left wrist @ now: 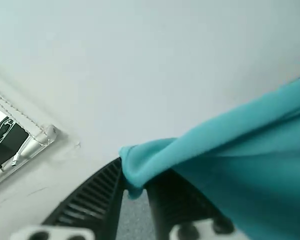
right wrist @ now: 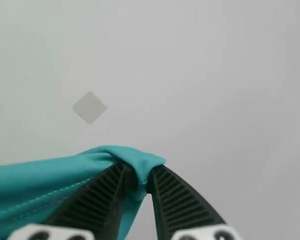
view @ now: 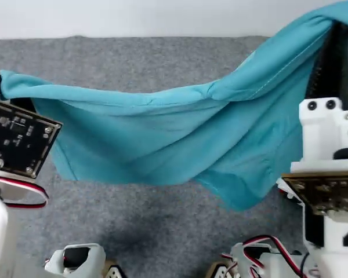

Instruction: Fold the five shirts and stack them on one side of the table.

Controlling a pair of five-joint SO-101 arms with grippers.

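One teal shirt (view: pixel 162 133) sagging midair; left gripper (left wrist: pixel 134 175), right gripper (right wrist: pixel 140 173) clamped on edges.

The table (view: pixel 133 231) has a grey felt-like cover reaching the white wall (view: pixel 162 17), with 2 arm bases (view: pixel 78 259) standing on its edge farthest from that wall.

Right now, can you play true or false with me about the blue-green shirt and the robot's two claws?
1. The teal shirt lies folded flat on the table. False: it is held up, stretched between both grippers.
2. The left gripper pinches a bit of the shirt. True.
3. The right gripper is open and empty. False: it is shut on the shirt.
4. The table is grey. True.
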